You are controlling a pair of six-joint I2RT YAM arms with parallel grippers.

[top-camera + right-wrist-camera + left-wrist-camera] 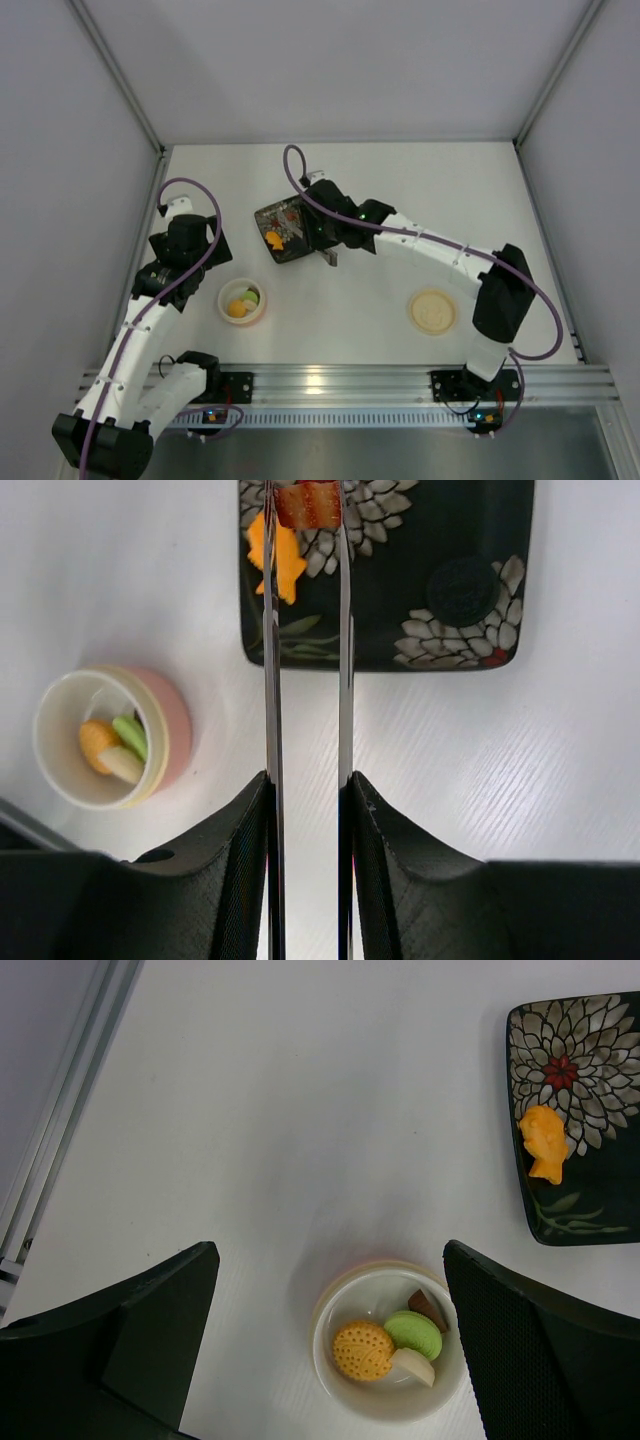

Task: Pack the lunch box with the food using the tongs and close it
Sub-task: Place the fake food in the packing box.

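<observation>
Right jaws narrowed on the tongs, whose long axis runs straight ahead over the dark plate, tips pinching a reddish food piece. The lunch box, part filled, stands left of the tongs, near the plate, on open white table. Left jaws hang wide and empty above it.

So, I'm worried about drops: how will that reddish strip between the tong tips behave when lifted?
The reddish strip looks small and thin, so it is probably light. Held only by the slim tongs, it may pivot or slip. It looks flat, so it is unlikely to roll if dropped.
</observation>
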